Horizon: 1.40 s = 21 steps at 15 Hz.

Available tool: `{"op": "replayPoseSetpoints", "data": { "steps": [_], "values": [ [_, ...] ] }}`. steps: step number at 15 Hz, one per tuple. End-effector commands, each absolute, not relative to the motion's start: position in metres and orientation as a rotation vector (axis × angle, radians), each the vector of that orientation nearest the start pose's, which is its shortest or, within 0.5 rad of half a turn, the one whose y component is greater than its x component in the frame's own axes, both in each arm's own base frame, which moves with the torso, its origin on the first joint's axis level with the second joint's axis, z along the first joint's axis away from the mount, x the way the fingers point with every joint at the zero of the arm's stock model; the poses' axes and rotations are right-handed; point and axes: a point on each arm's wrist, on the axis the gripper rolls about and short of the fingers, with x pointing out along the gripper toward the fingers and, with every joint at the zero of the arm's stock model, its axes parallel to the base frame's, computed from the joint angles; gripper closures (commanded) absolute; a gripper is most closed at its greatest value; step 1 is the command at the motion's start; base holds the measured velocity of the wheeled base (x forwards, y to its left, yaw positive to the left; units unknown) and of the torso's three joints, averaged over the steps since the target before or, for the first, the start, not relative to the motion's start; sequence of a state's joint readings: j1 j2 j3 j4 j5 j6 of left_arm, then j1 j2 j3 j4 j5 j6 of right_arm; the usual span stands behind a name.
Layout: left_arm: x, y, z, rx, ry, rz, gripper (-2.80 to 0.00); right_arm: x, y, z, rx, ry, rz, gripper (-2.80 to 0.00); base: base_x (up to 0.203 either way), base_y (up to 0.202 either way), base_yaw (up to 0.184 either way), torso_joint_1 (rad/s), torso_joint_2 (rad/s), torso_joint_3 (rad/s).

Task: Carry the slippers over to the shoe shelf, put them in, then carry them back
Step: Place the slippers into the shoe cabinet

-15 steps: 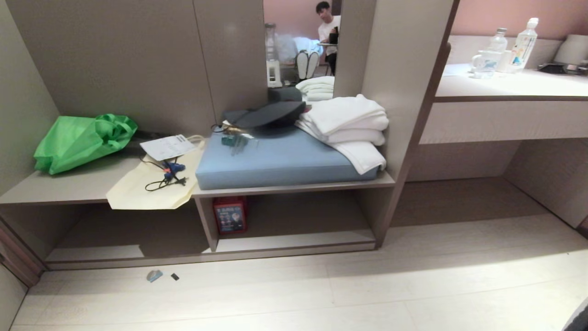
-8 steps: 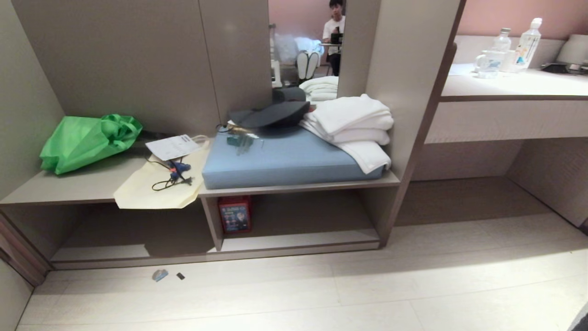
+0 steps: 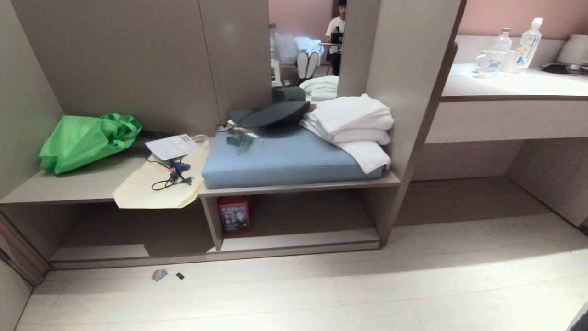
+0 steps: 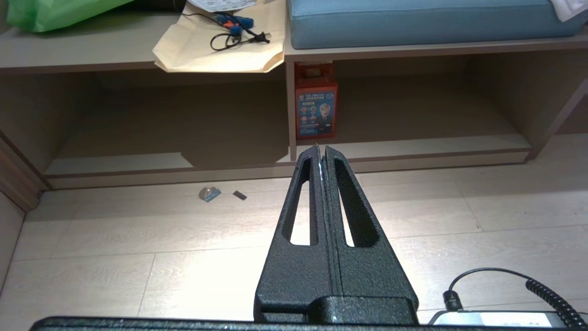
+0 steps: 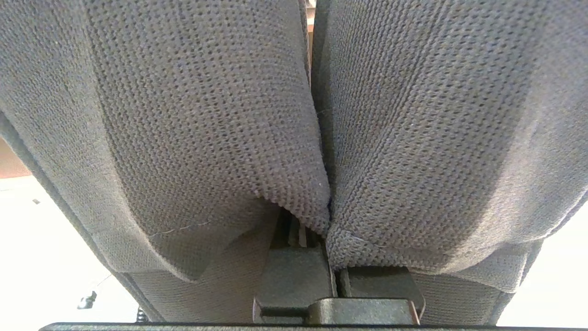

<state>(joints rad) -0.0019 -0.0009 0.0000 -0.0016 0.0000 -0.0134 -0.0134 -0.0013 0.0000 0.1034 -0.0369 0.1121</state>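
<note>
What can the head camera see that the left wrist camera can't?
Only the head view shows the dark cap, desk bottles and a person in the mirror. Only the left wrist view shows the left gripper, shut and empty above the floor. Both show the shoe shelf, red box, blue cushion, and green bag.

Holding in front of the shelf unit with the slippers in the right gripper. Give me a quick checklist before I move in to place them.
1. Grip: right gripper shut on the slippers, both hanging together: ok.
2. Shoe shelf: pale base board bare except a red box at its left end: ok.
3. Floor ahead: only two small scraps near the wider cubby: ok.
4. Left gripper shut, empty, above the floor: ok.
5. Clearance between slippers and shelf edge: cannot tell, the slippers fill the right wrist view.
</note>
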Motion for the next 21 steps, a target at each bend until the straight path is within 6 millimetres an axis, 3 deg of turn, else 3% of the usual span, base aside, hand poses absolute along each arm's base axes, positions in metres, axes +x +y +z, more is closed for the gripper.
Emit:
{"op": "replayPoseSetpoints", "data": {
  "steps": [1,10,21],
  "values": [
    [-0.023,0.0001,0.0759,-0.014,-0.004,-0.003,0.0,-0.0236,-0.0005,0.0647,0.112,0.098,-0.056,0.0,0.0,0.0,0.0,0.0,0.0,0.0],
    [-0.0229,0.0,0.0757,-0.017,-0.004,-0.001,0.0,-0.0236,-0.0005,0.0647,0.111,0.098,-0.057,0.0,0.0,0.0,0.0,0.001,0.0,-0.004],
    [-0.0229,0.0001,0.0757,-0.017,-0.003,-0.002,0.0,-0.0236,-0.0005,0.0647,0.105,0.098,-0.056,0.0,0.0,0.0,0.0,0.003,0.0,-0.185]
  ]
}}
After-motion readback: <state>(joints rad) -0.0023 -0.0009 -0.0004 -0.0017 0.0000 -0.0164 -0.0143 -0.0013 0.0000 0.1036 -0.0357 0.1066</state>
